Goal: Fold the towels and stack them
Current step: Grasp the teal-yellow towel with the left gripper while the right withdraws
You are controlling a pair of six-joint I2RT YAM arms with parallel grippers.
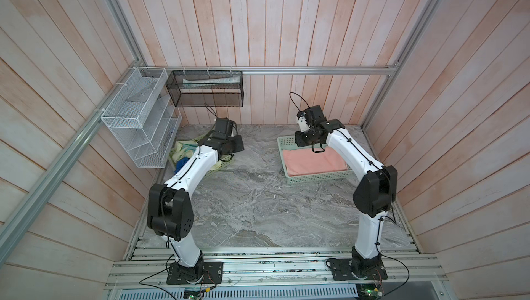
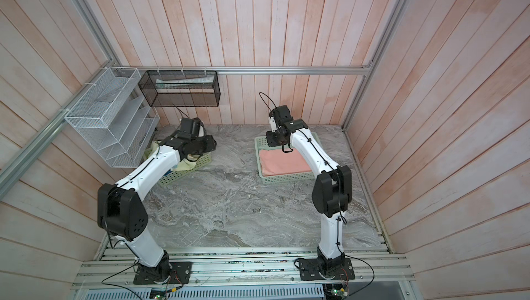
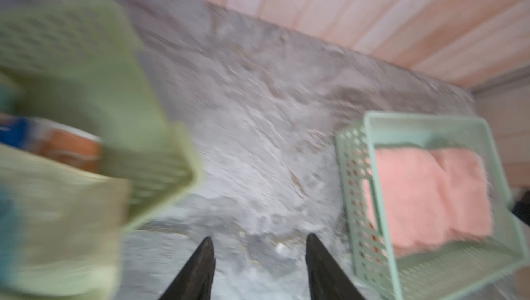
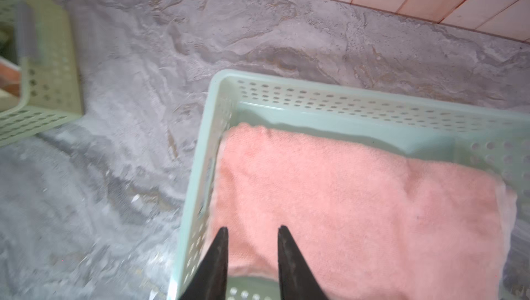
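Both parted, empty: left pincer (image 3: pixel 259 237), right pincer (image 4: pixel 253 227) | folded fuzzy salmon towel (image 4: pixel 344 212) in perforated basket (image 4: pixel 315 97)

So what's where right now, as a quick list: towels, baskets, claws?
done: pink towel, folded, in the right basket
waiting: yellow towel, blue towel, orange towel, heaped in the left basket
left claw: open, empty
right claw: open, empty, over the pink towel's edge
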